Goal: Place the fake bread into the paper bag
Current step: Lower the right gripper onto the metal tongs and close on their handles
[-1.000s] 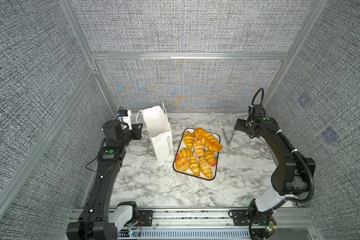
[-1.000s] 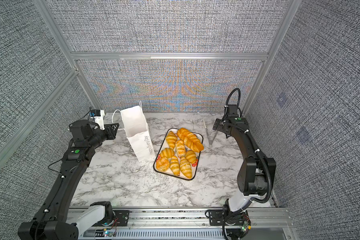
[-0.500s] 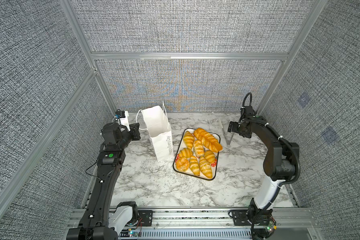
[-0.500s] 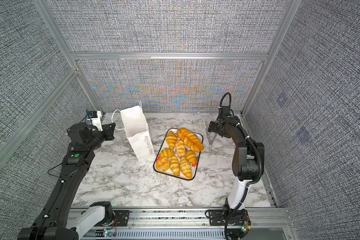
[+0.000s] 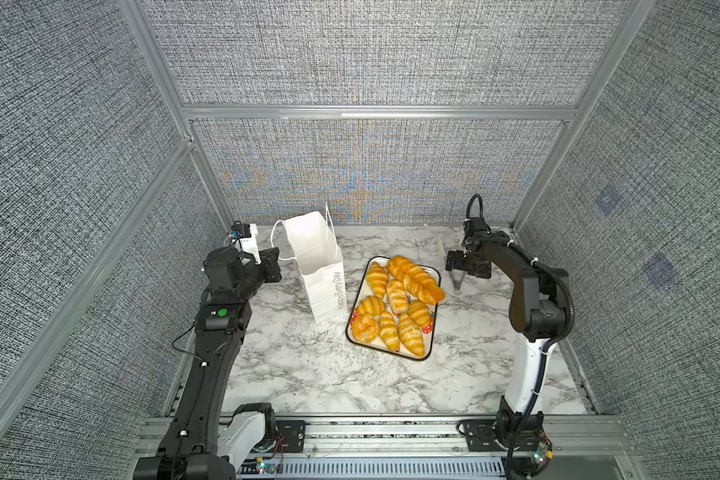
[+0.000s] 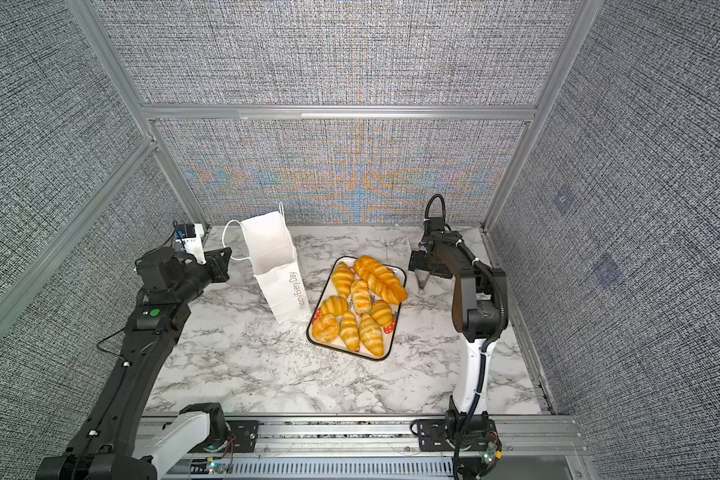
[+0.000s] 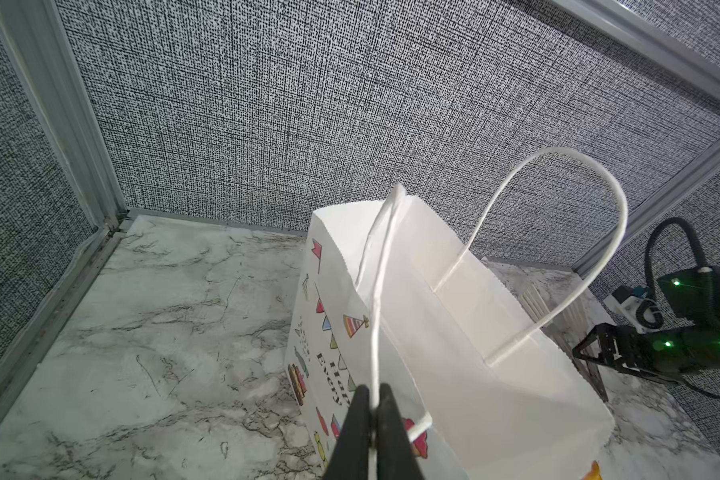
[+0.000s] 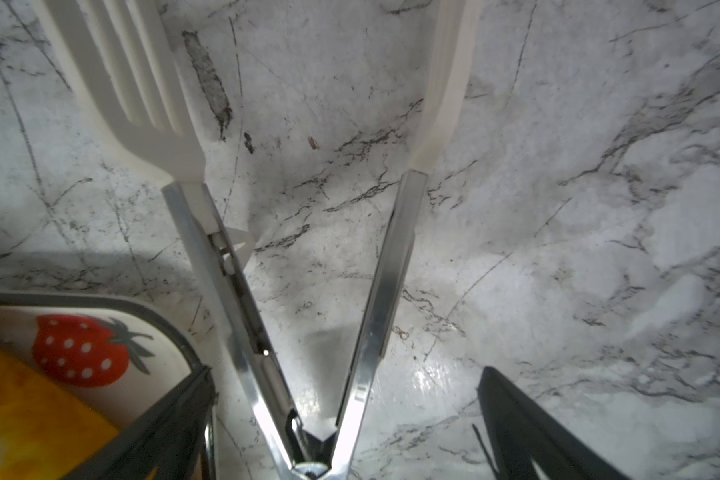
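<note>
White paper bag (image 5: 321, 266) (image 6: 277, 266) stands upright on the marble table (image 5: 308, 374), back-left of centre in both top views, mouth open, grey lettering running down the side that faces the tray. Left claw (image 7: 374, 409) is pinched together on the bag's near cord handle (image 7: 381, 266): black fingers (image 7: 360, 415) pressed flat, white cord running out from between them. The other handle loops up free on the far side of the mouth. From above, the left claw (image 5: 277, 262) sits just beside the bag's left edge, arm reaching in from the left. Bread (image 5: 395, 307) lies on the white dark-rimmed tray (image 5: 362, 286), just right of the bag. The long braided loaf (image 5: 414, 278) runs along the far right side, with striped croissants and small rolls packed beside it and a round swirl (image 5: 364, 328) at the near left corner. A red strawberry print shows on the tray (image 8: 159, 316) in the right wrist view. Right claw (image 8: 346, 370) is spread wide and low over the table, dark fingers (image 8: 175, 415) on either side of the hinge end of metal tongs (image 8: 229, 274) with white plastic tips, which lie flat just off the tray's far right corner. The fingers look clear of the tongs, not gripping, though contact is hard to judge from this angle. In a top view the right claw (image 5: 458, 268) hangs over the tongs (image 5: 457, 284), arm folded in from the right.
</note>
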